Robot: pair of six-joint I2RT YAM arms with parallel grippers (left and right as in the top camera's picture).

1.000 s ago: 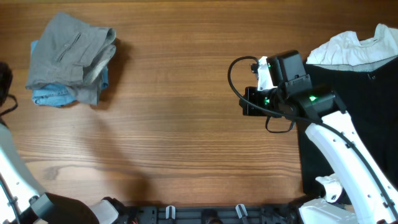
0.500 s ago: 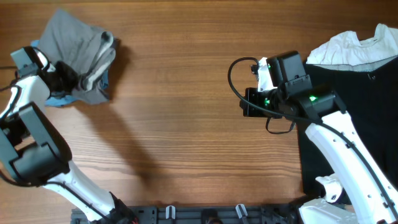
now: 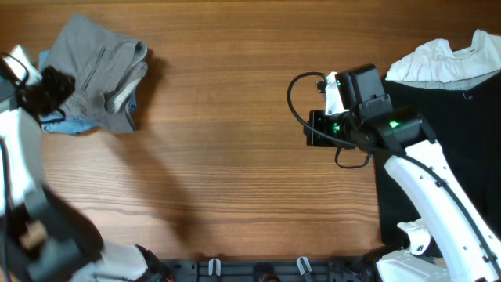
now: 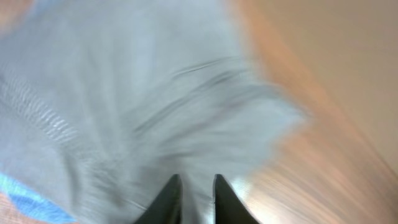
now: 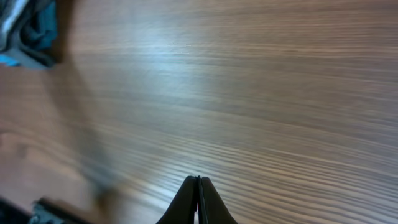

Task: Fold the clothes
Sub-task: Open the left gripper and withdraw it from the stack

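The grey shorts [image 3: 98,66] lie crumpled at the far left of the table, on top of smaller light-blue denim shorts [image 3: 63,123]. My left gripper [image 3: 53,84] is at the left edge of the grey shorts. In the blurred left wrist view its jaws [image 4: 194,193] are nearly closed with grey cloth [image 4: 155,93] below them. My right gripper [image 3: 308,129] hovers over bare wood right of centre. It is shut and empty in the right wrist view [image 5: 199,186].
A white garment [image 3: 446,63] lies over a black garment [image 3: 462,141] at the right edge. A strip of blue denim [image 4: 25,193] shows under the grey cloth. The pile of clothes shows far off in the right wrist view [image 5: 25,31].
My left arm has swung in from the left edge to the grey shorts, and the cloth has shifted and spread a little. The right arm has not moved.
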